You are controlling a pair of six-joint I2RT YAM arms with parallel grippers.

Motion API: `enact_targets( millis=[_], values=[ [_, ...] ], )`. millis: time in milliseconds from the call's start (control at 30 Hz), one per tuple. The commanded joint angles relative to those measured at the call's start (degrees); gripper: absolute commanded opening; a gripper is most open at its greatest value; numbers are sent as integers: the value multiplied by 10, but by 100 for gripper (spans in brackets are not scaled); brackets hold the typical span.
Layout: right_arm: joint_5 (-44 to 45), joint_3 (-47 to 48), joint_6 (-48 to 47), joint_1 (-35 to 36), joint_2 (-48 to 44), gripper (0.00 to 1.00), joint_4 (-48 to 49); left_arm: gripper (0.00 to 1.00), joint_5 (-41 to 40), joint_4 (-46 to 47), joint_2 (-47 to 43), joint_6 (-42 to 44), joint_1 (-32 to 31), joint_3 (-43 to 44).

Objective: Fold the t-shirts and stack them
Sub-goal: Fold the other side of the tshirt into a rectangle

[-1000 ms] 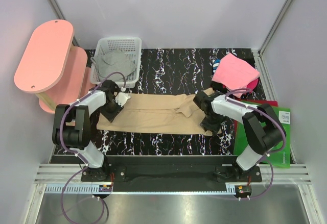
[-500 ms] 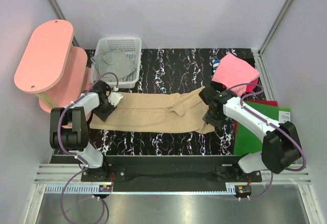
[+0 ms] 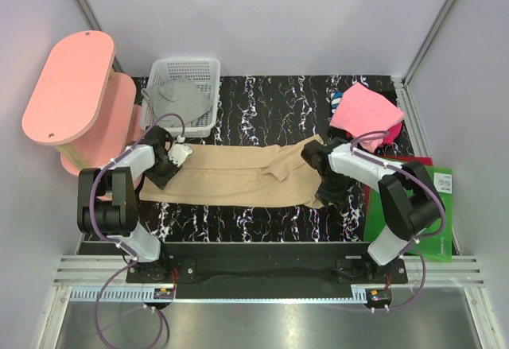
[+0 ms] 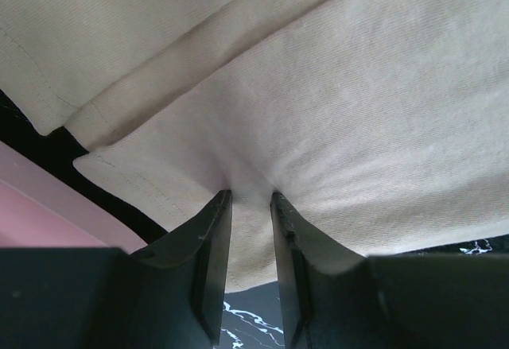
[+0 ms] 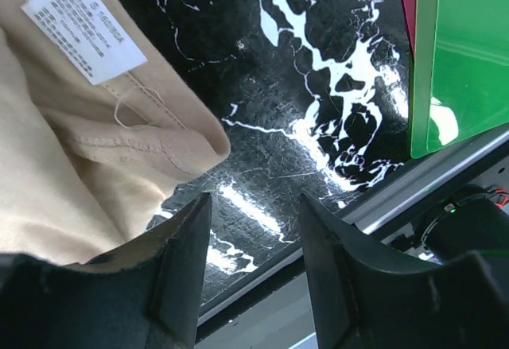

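One tan shirt (image 3: 238, 176) flat across mid frame, left gripper (image 4: 250, 199) pressed on its left part, right gripper (image 5: 254, 206) at its right end, fingers (image 5: 179, 273) apart, holding nothing, grey shirt (image 3: 179, 98) in basket (image 3: 188, 63) upper left, pink shirt (image 3: 366, 110) upper right.

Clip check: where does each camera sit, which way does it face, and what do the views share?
Top external: above and behind, looking down at the table; left arm and right arm show, bases at bottom.
Left wrist: on the left arm, looking along the left gripper, its fingers part open, pressed on the tan t-shirt.
Right wrist: on the right arm, looking down past the open right gripper at the shirt's white label and green sheet.
Shared: all three show the tan t-shirt.
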Motion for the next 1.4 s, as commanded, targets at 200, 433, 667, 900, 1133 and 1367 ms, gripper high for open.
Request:
enact_targets(
  millis=[200, 433, 667, 900, 1133, 1367],
  values=[
    [59, 86, -4, 19, 62, 44, -51, 31, 11, 0, -15, 19, 5, -22],
    [62, 84, 4, 25, 42, 46, -44, 31, 14, -4, -25, 19, 4, -22],
    [50, 71, -1, 26, 108, 46, -23, 31, 14, -5, -32, 18, 5, -29],
    [68, 71, 19, 28, 165, 47, -40, 31, 27, -6, -33, 20, 6, -29],
    [105, 73, 73, 27, 178, 46, -108, 31, 21, -6, -36, 31, 11, -32],
    [114, 61, 86, 27, 182, 45, -113, 31, 18, -5, -38, 58, 44, -43]
  ],
)
